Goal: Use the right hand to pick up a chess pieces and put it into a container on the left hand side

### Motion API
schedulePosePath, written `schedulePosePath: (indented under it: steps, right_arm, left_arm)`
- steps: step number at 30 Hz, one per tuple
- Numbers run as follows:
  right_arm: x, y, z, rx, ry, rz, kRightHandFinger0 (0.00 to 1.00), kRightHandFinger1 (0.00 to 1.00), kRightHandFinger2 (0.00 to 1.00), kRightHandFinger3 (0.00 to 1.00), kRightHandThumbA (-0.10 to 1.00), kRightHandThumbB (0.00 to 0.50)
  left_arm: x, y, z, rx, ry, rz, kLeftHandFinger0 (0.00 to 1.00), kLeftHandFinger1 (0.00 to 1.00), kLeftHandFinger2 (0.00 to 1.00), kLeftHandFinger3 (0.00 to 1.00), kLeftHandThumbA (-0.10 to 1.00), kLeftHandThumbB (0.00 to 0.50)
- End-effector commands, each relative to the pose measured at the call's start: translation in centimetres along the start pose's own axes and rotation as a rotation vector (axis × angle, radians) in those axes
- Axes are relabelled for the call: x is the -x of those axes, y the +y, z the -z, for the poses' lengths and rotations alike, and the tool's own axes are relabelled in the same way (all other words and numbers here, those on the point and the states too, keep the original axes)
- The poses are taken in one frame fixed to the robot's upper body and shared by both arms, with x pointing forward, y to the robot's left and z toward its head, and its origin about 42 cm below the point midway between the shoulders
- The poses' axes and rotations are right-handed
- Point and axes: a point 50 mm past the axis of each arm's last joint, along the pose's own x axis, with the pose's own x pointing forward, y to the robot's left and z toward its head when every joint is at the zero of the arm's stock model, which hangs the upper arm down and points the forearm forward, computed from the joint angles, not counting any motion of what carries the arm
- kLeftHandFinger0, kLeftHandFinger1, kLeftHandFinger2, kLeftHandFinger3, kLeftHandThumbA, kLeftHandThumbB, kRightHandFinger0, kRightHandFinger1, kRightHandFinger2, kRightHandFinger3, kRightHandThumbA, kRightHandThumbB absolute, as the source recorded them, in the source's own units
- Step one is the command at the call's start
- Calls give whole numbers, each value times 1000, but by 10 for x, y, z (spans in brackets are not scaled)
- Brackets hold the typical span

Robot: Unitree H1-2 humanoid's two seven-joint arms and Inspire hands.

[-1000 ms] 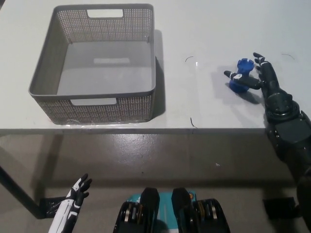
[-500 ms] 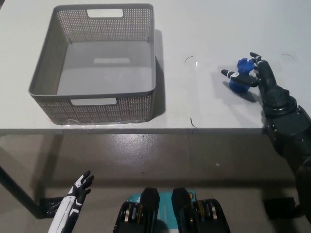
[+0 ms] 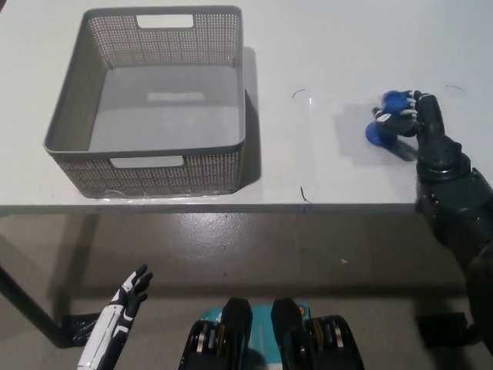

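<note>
The white left hand (image 3: 123, 310) is hanging low at the near left, below the table edge and well apart from everything, its fingers spread and holding nothing. On the white table (image 3: 308, 162), the grey mesh basket (image 3: 69, 116) is sitting at the far left, upright, and nothing is showing inside it but its bare floor. At the far right the black right hand (image 3: 420, 123) is wrapping its fingers (image 3: 397, 117) around the blue chess piece (image 3: 385, 123), which is looking slightly blurred. I cannot tell whether the piece is resting on the table or just clear of it. To do this step well, the grasp probably needs to be settling firmly before any lift, since a loose hold could be letting the piece tip or roll out on the way toward the basket.
</note>
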Motion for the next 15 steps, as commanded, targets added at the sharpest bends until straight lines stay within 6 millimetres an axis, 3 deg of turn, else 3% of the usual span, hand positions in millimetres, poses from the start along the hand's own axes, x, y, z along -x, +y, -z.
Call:
schedulePosePath:
  steps: [1, 3, 4, 10, 13, 15]
  right_arm:
    - [-1, 6, -22, -101, -69, 60, 0, 127, 665, 626, -100, 165]
    - [-1, 6, -23, -107, -70, 68, 1, 252, 742, 672, -100, 159]
    - [-1, 5, -23, -120, -73, 69, 0, 324, 734, 696, -100, 151]
    - [-2, 2, -34, -169, -117, 83, 0, 321, 712, 677, -100, 145]
    - [-3, 4, -49, -193, -158, 80, 0, 365, 729, 689, -100, 135]
    - [-3, 7, -66, -210, -203, 74, 64, 423, 741, 674, -100, 134]
  left_arm:
    - [-8, 8, -9, -33, -65, 22, 1000, 1000, 1000, 1000, 1000, 410]
    - [-10, 9, -9, -35, -69, 24, 1000, 1000, 1000, 1000, 1000, 416]
    - [-10, 9, -9, -35, -67, 23, 1000, 1000, 1000, 1000, 1000, 414]
    - [-12, 10, -10, -35, -70, 23, 1000, 1000, 1000, 1000, 1000, 398]
    - [-13, 10, -10, -36, -70, 26, 1000, 1000, 1000, 1000, 1000, 402]
    - [-12, 10, -10, -42, -70, 22, 1000, 1000, 1000, 1000, 1000, 392]
